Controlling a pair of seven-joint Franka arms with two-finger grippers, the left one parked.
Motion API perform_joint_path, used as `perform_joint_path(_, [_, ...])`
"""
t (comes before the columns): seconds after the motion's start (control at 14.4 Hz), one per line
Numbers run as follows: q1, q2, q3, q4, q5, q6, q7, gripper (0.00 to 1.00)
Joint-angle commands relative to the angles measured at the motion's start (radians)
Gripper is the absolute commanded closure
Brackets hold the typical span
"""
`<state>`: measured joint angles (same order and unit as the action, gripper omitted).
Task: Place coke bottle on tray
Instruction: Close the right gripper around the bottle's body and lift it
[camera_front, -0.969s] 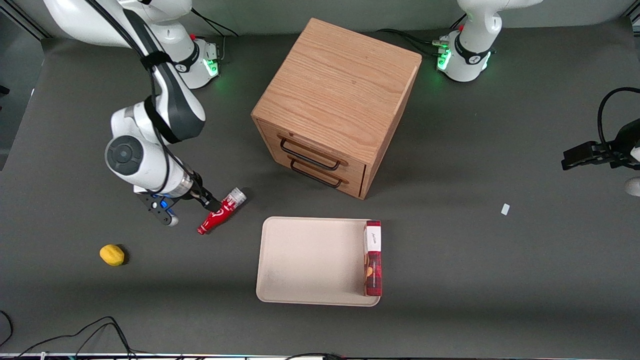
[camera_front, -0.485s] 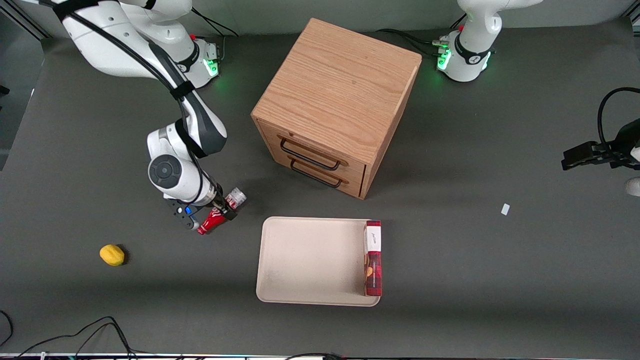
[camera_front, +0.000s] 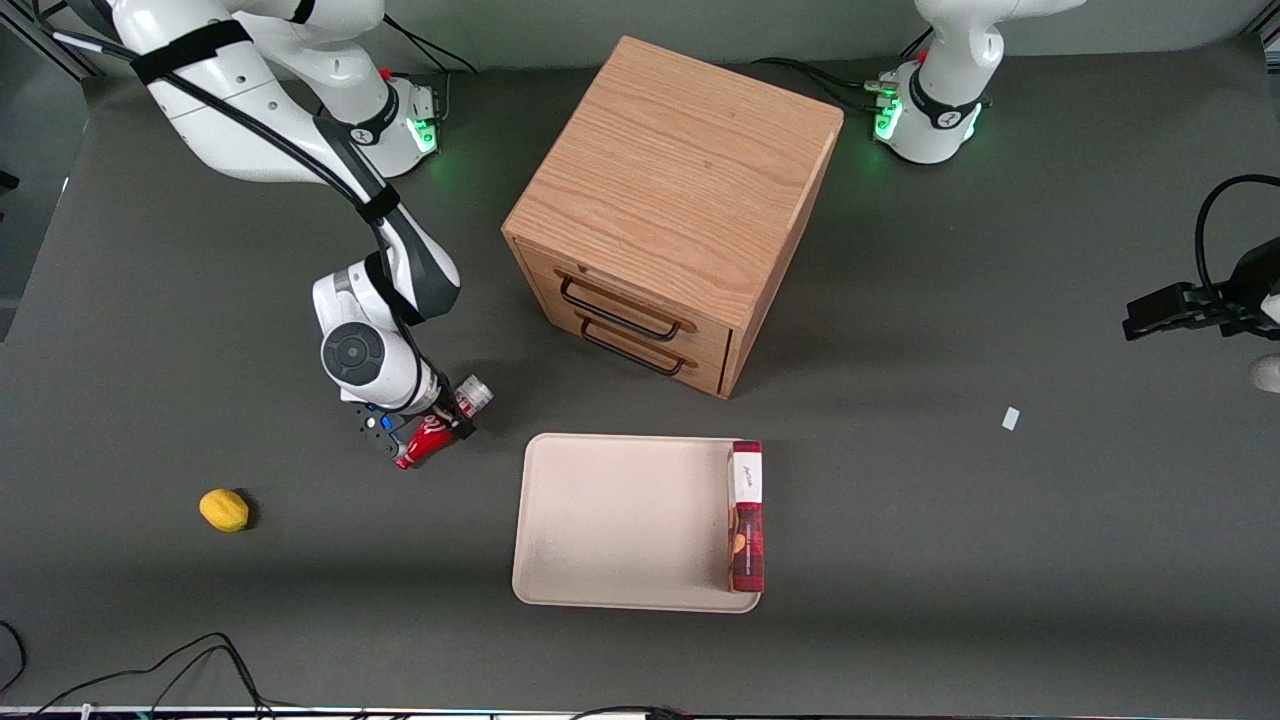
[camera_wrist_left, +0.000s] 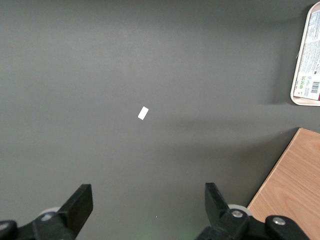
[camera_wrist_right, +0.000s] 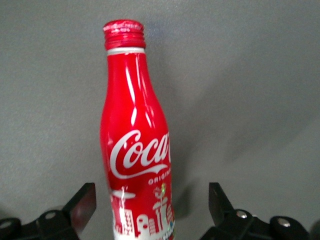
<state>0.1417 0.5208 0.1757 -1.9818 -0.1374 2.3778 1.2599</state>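
Dark grey desk, lemon (camera_front: 224, 510) sitting near the working arm's end. The gripper (camera_front: 437, 421) is down over the coke bottle (camera_front: 437, 433), fingers (camera_wrist_right: 80, 202) spread either side of it. The bottle lies on the desk, just off the tray (camera_front: 620, 520). The red box (camera_front: 746, 515) rests along the tray's edge, wooden drawer cabinet (camera_front: 670, 210) mid-desk.

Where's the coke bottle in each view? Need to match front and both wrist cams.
Front view: coke bottle lies on the dark table under the gripper, farther from the camera than the tray.
Right wrist view: coke bottle sits between the open fingers.
Left wrist view: not in it.
Shared landmark: the dark table.
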Motion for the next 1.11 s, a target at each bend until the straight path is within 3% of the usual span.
perform_joint_path(0.0, [-0.001, 0.019, 0.001, -0.005, -0.031, 0.047, 0.032, 0.0])
perform_joint_path(0.14, [-0.001, 0.027, -0.001, -0.005, -0.033, 0.061, 0.032, 0.07])
perform_joint_path(0.35, [-0.001, 0.033, -0.001, -0.003, -0.031, 0.069, 0.032, 0.38])
perform_joint_path(0.62, [-0.001, 0.024, 0.001, 0.003, -0.033, 0.066, 0.03, 0.68])
perform_joint_path(0.76, [0.001, 0.007, 0.001, 0.027, -0.031, 0.044, 0.018, 0.75])
perform_joint_path(1.04, [0.01, -0.034, 0.013, 0.19, -0.03, -0.176, -0.008, 0.76])
